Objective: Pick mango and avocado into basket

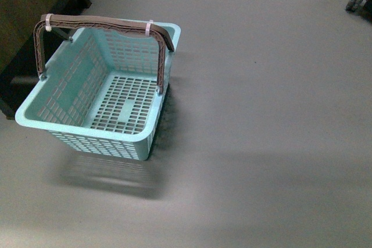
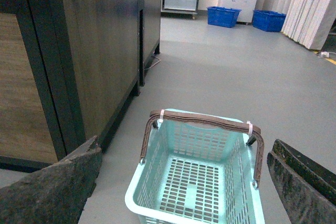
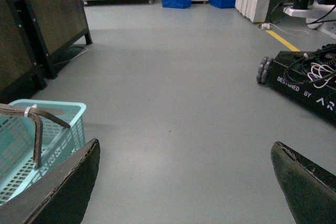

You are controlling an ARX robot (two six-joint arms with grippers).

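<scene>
Left gripper [image 2: 186, 148] is hanging with its rough, dark fingers spread wide, facing the basket [image 1: 75, 126]; right gripper [image 3: 185, 145] is gaping likewise, off to the basket's right. I am seeing the turquoise slotted plastic basket sitting on a smooth grey floor [image 1: 261, 114], its brown handles [image 1: 99, 22] standing up, bound by white zip ties [image 1: 149, 27], a wood-panelled cabinet [image 2: 100, 51] beside it. Both wrist views are showing blue crates [image 2: 223, 16] far beyond the basket; right wrist view is adding a black wheeled base [image 3: 304, 85], well apart.
</scene>
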